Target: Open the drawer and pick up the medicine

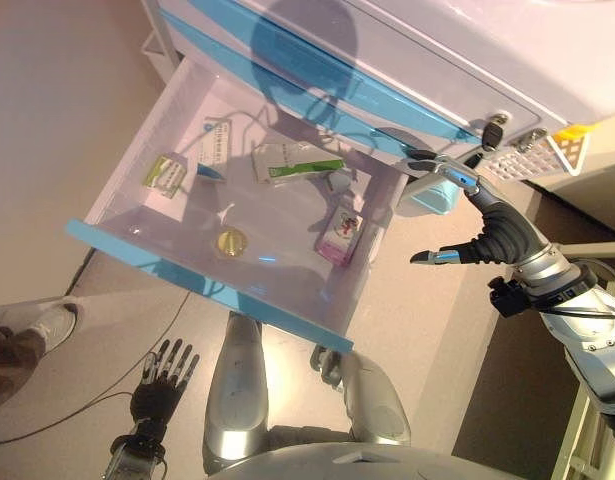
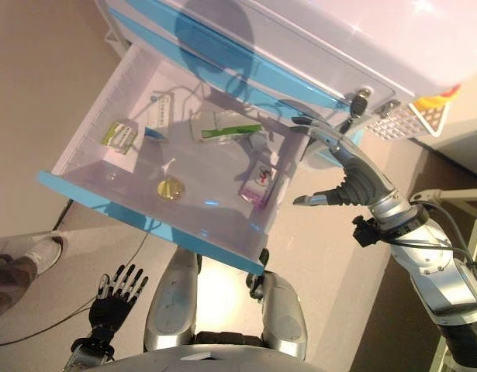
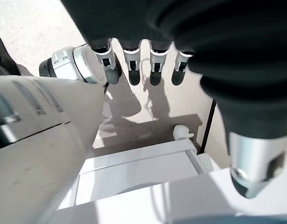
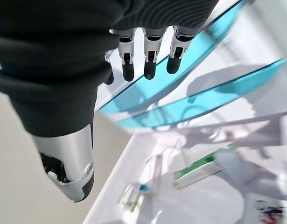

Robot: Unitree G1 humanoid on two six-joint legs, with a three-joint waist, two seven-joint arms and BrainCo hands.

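Observation:
The drawer with a blue front stands pulled open from the white cabinet. Inside lie a white and green medicine box, a pink and white box, a small green packet, a white packet and a round gold tin. My right hand is open, fingers straight, thumb apart, held to the right of the drawer's right wall and above it, holding nothing. The boxes also show in the right wrist view. My left hand hangs open low at my side, below the drawer front.
A closed blue-fronted drawer sits above the open one. A key hangs at the cabinet's right, beside a white perforated basket. A person's shoe stands on the floor at the left.

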